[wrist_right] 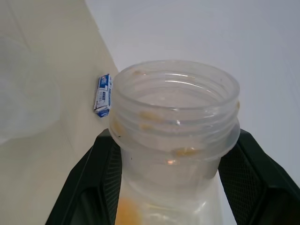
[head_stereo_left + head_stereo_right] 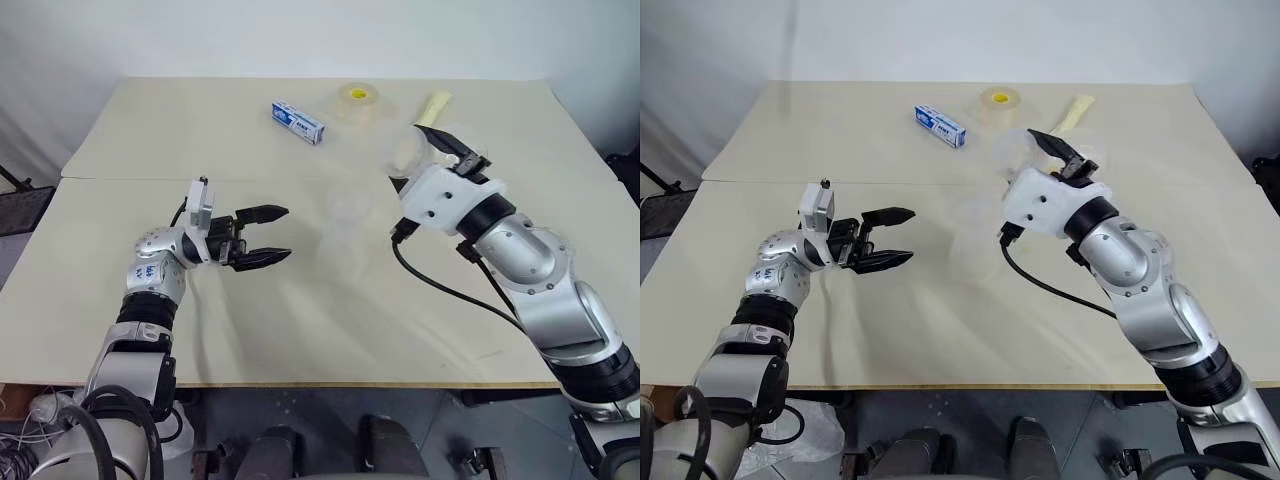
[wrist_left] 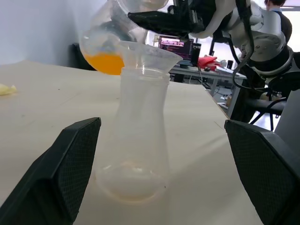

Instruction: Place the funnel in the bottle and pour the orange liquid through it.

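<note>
The jar (image 1: 173,122) is being gripped at its neck by the right gripper (image 2: 455,150), right of centre in the head-camera frame. The jaws are closed firmly on it. The orange liquid (image 3: 105,63) is being carried in the tilted jar, and none appears to be leaving the mouth yet.

The funnel (image 3: 150,54) is being carried in the mouth of the bottle (image 3: 136,140). The bottle is standing on the table (image 2: 150,140) near the frame's centre, where it is only faintly discernible.

The left gripper (image 2: 285,233), left of centre, is being held fully open towards the bottle, and nothing is being grasped.

Caution: the bottle is being left unsupported. If the funnel rim is struck by the jar, the funnel may be dislodged or the light bottle tipped. If the jar is tilted off-centre, liquid may be spilled past the funnel.
</note>
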